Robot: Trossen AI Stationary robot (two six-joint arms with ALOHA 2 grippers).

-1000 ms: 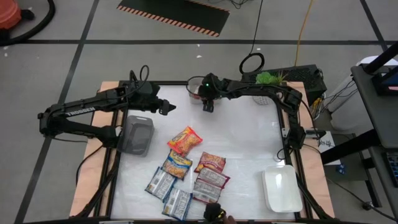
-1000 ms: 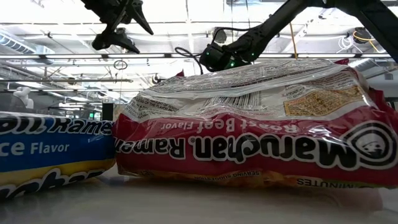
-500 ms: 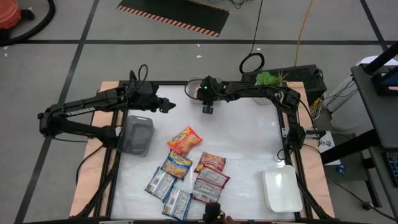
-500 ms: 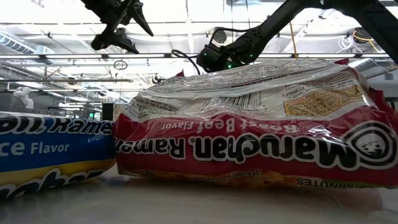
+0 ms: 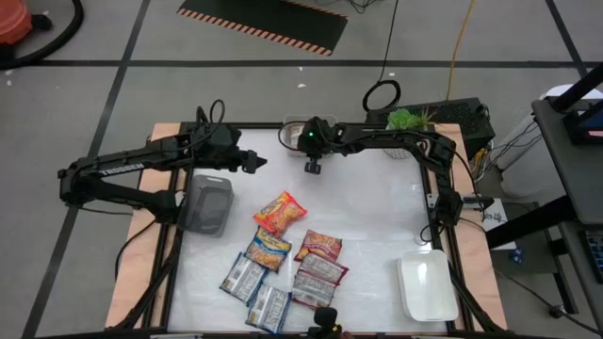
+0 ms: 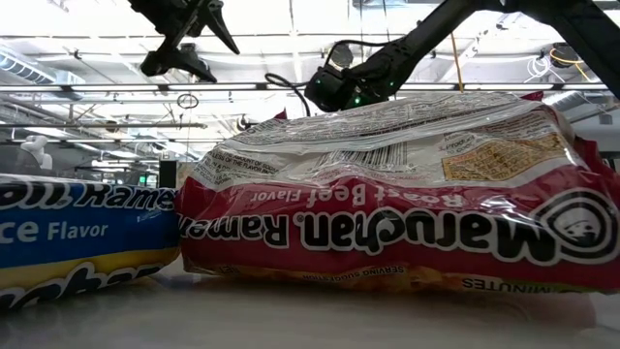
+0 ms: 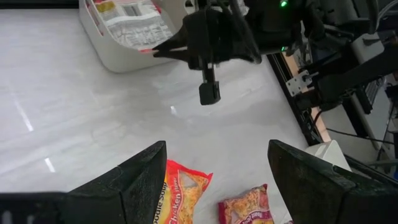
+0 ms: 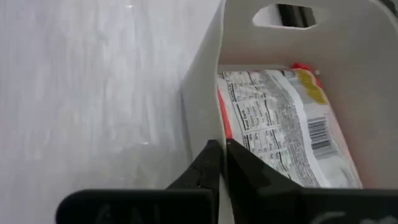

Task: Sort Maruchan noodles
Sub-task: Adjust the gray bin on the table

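Right claw [image 5: 312, 167]: fingers pressed together and pinching nothing; it hangs above the worktop at the 12 o'clock edge, just beside the white bin.
Right claw, own wrist view [image 8: 222, 163]: the two dark fingers meet in a point over the bin's near wall.
Left claw [image 5: 254, 162]: spread, pinching nothing, raised over the worktop at about 11 o'clock, well apart from the packets; its two fingers frame the wrist view with a wide gap between them.
White bin [image 8: 205, 93]: sits at the 12 o'clock edge of the worktop; a handle cut-out shows in its far wall.
Packet in the bin [image 8: 280, 124]: one Maruchan packet lies flat inside, back side up, with nutrition print and a barcode showing; red shows at its edge.
Orange packet [image 5: 280, 212]: lies against the yellow-fronted packet near the worktop's centre, tilted.
Packet cluster [image 5: 283, 273]: toward 6 o'clock, about six packets lie close together, some touching; maroon ones toward the right, blue-silver ones toward the left, one yellow-fronted one above them.
Roast Beef packet [image 6: 387, 194]: fills the low view, label upside down, touching a blue packet [image 6: 77, 237] beside it.
Grey tray [image 5: 207, 202]: at 9 o'clock on the worktop.
White tray [image 5: 426, 287]: at about 4 o'clock, near the corner.
Worktop [image 5: 377, 217]: white, glossy.
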